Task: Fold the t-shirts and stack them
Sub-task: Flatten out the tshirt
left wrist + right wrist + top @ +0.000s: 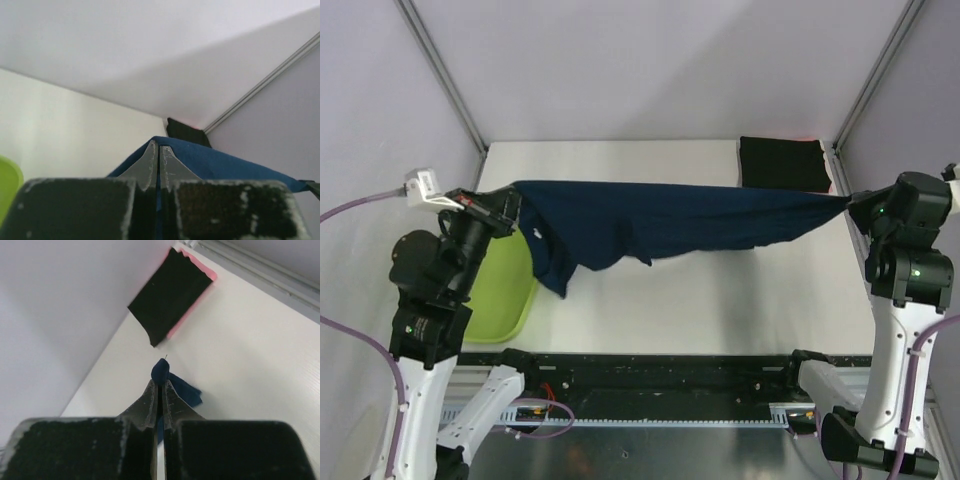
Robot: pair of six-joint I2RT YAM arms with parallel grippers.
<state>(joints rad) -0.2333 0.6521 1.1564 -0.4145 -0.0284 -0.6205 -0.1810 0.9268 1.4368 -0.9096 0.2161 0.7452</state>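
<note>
A dark navy t-shirt [670, 222] hangs stretched in the air across the table, held at both ends. My left gripper [512, 205] is shut on its left end; in the left wrist view the navy t-shirt [225, 162] drapes over the closed fingertips [159, 150]. My right gripper [850, 205] is shut on the right end, and a small bunch of the navy t-shirt [160, 372] pokes out past its tips [160, 384]. A folded black t-shirt [782, 163] lies at the table's far right corner, a red-pink edge [192, 307] showing beneath the black t-shirt [170, 292].
A lime-green plastic tub [500, 290] sits at the table's left edge beneath my left arm. The white table [720, 300] is ringed by pale walls with grey metal posts [440, 70] at the corners.
</note>
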